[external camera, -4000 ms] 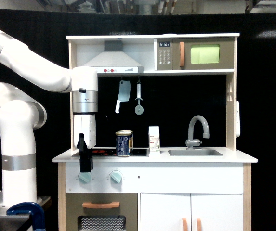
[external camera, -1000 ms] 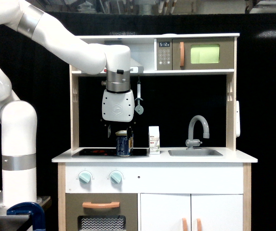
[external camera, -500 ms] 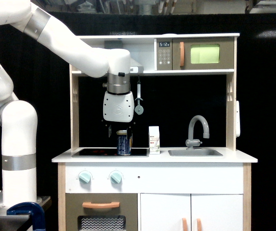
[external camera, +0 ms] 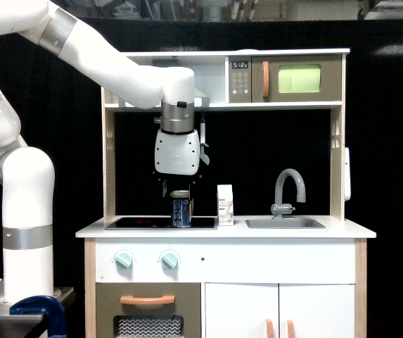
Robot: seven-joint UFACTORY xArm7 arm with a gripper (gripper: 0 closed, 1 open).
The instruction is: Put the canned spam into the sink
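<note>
The canned spam point(external camera: 181, 211), a small dark blue tin with a gold top band, stands upright on the black stovetop point(external camera: 138, 222) in the exterior view. My gripper point(external camera: 178, 193) hangs at a slight tilt over it. Its dark fingers reach to about the tin's top edge, one on each side, and look open. They are hard to make out against the black back wall. The sink point(external camera: 285, 223), a shallow grey basin with an arched faucet point(external camera: 290, 184), lies to the exterior view's right of the tin, set into the white counter.
A small white carton point(external camera: 224, 204) stands between the tin and the sink. A toy cleaver and a utensil hang behind the gripper's body. A shelf with a microwave point(external camera: 285, 79) and a range hood runs overhead. The cabinet's side posts close in the counter.
The arm swung from in front of the counter's left edge up and over the stovetop. Over the last second, the gripper shifted slightly right and rose a little.
</note>
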